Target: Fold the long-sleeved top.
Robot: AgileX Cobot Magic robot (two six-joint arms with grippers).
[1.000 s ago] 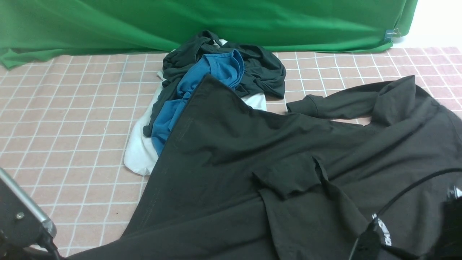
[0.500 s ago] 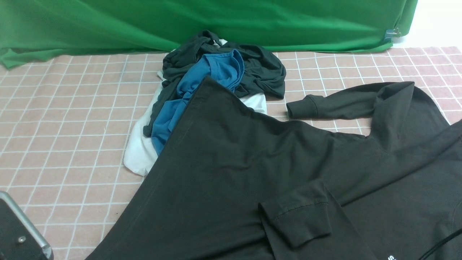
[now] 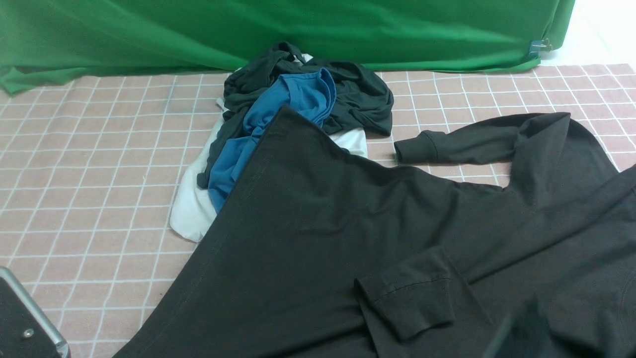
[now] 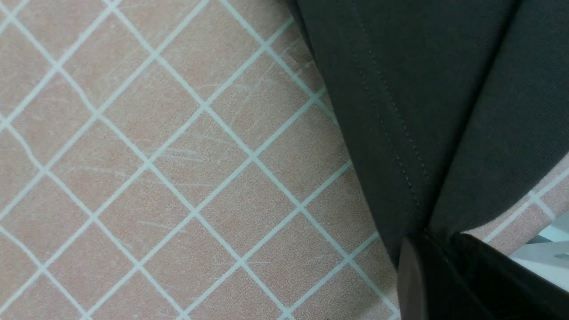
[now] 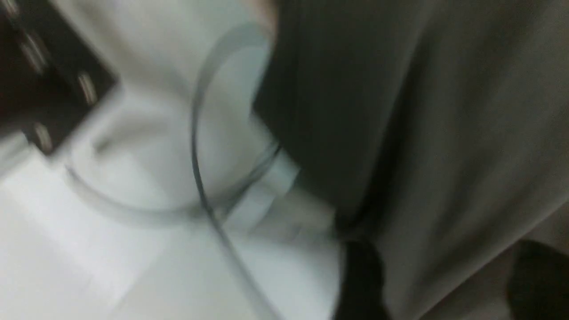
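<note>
The long-sleeved top (image 3: 318,238) is black and lies spread from the table's middle to the right. One sleeve reaches to a ribbed cuff (image 3: 415,145) at the back. The other sleeve lies folded over the body, its cuff (image 3: 410,298) near the front. My left gripper (image 4: 433,242) is shut on the top's stitched hem (image 4: 391,133), just above the checked cloth. In the blurred right wrist view my right gripper (image 5: 449,280) has its dark fingers (image 5: 360,275) wide apart, with the top's fabric (image 5: 444,133) lying across the gap.
A heap of clothes sits at the back centre: a dark greenish-black garment (image 3: 357,94), a blue T-shirt (image 3: 293,104) and a white piece (image 3: 191,209). The top's hem overlaps that heap. A green backdrop (image 3: 298,30) closes the far side. Pink checked cloth (image 3: 89,174) covers the table.
The lifted sleeve has dropped flat onto the top's body and the fabric has settled. My right arm has pulled back toward the front edge and its jaws have parted. My left arm sank slightly.
</note>
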